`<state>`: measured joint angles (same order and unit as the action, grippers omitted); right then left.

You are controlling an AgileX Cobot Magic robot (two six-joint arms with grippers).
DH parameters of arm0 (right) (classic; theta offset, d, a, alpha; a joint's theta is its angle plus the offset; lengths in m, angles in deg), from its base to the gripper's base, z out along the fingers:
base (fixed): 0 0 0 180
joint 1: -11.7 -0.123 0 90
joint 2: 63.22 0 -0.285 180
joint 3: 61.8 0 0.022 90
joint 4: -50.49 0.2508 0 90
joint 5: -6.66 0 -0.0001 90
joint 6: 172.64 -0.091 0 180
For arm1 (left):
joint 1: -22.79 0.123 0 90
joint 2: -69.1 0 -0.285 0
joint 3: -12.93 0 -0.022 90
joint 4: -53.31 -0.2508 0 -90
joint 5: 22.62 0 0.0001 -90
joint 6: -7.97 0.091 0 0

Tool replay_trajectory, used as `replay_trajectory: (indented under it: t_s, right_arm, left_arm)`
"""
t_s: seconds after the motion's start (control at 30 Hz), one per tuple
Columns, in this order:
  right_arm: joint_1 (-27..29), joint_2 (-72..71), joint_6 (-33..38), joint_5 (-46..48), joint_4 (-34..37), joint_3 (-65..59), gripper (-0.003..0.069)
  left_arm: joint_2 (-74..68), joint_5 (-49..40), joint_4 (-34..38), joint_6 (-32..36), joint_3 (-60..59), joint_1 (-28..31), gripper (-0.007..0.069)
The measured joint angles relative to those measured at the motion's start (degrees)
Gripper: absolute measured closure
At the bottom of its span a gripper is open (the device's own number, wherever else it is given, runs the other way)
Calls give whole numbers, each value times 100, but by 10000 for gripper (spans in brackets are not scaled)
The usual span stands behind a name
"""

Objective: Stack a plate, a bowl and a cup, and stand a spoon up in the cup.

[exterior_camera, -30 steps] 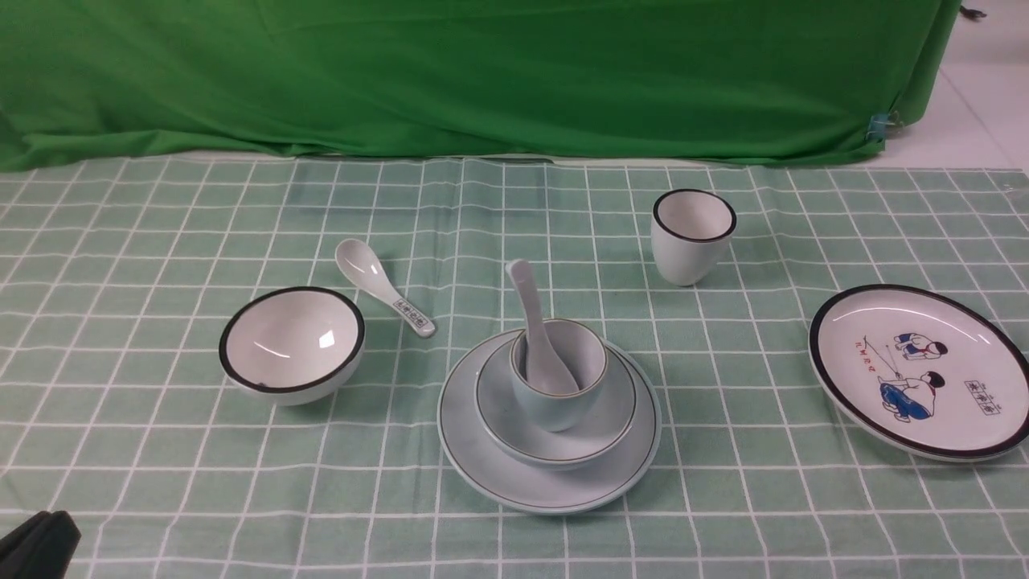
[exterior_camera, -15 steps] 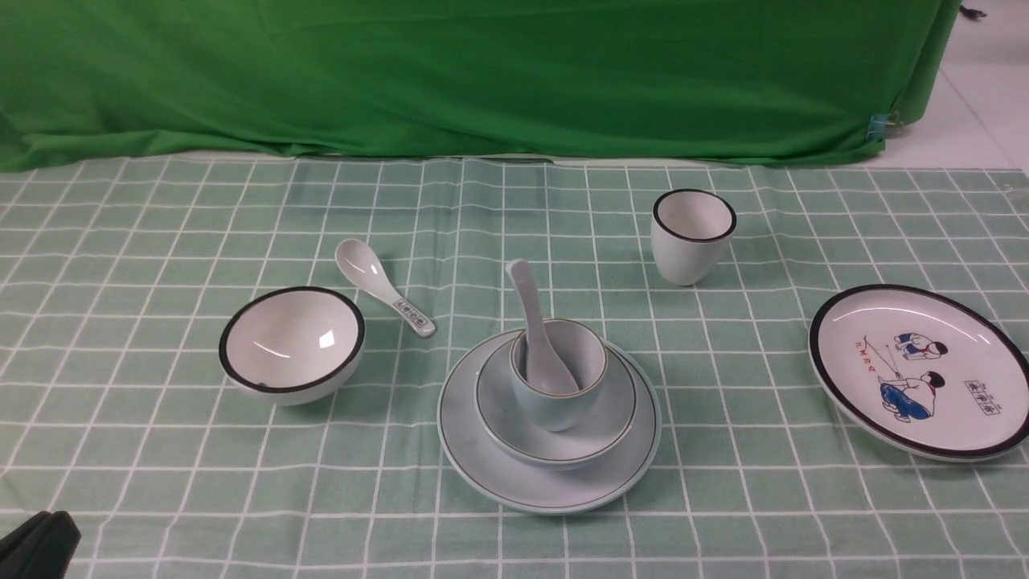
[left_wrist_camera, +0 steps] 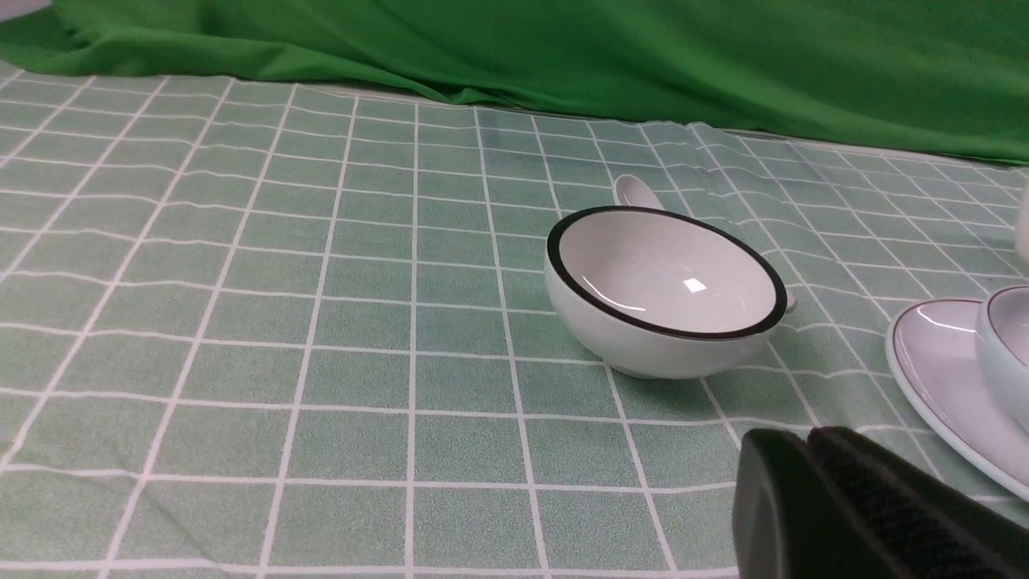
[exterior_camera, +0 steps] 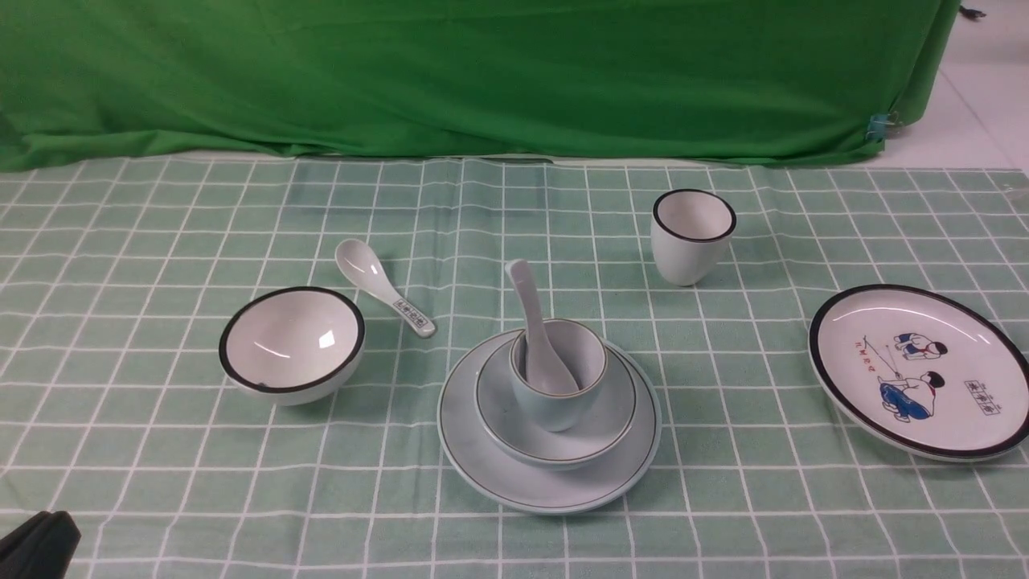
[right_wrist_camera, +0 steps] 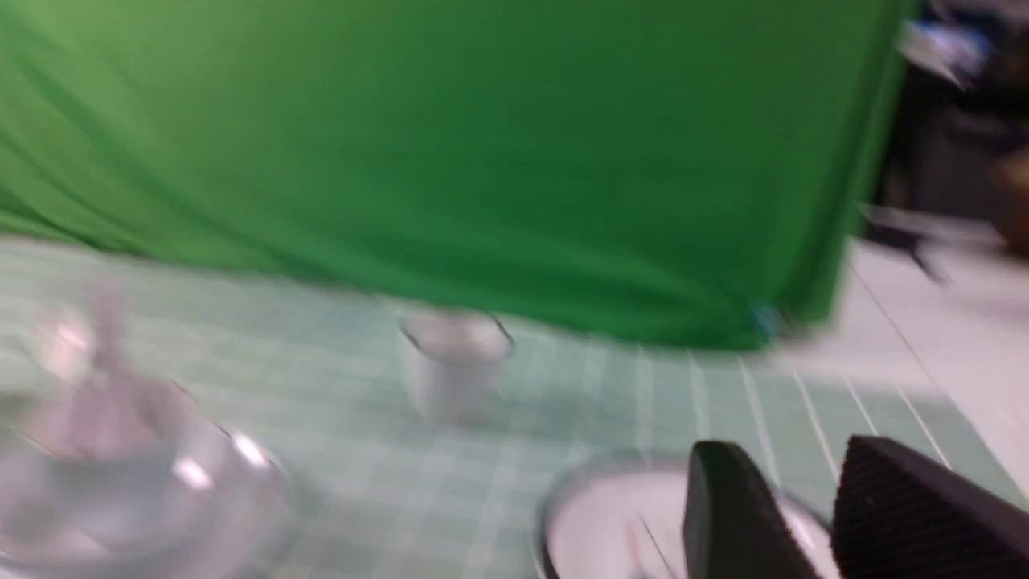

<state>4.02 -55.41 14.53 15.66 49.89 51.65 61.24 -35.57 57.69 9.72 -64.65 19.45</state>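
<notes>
**Front view: stack built, retreat cleanly**

Shows spoon (exterior_camera: 532,322) standing in cup (exterior_camera: 557,374), on bowl (exterior_camera: 555,418), on plate (exterior_camera: 549,430), mid-counter (exterior_camera: 161,450). Left pincer (left_wrist_camera: 808,482) clenched, empty; right pincer (right_wrist_camera: 828,515) parted, empty. Best withdrawn wide of the stack.

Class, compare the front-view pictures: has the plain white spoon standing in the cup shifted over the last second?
No. The spoon leans in the cup exactly as before, its handle tip on the same grid line of the tablecloth.
</notes>
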Motion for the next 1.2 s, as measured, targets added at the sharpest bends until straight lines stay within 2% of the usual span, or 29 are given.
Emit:
replay_trajectory:
  t_s: [0.1,0.2,1.2]
  right_arm:
    - [491,5,5,0,0,-762,418]
    - [745,5,5,416,0,-1103,418]
    - [808,5,111,514,0,-1108,418]
  left_arm:
    - [0,0,0,0,0,0,610]
    - [0,-4,-2,0,0,0,608]
    - [0,-12,-2,0,0,0,607]
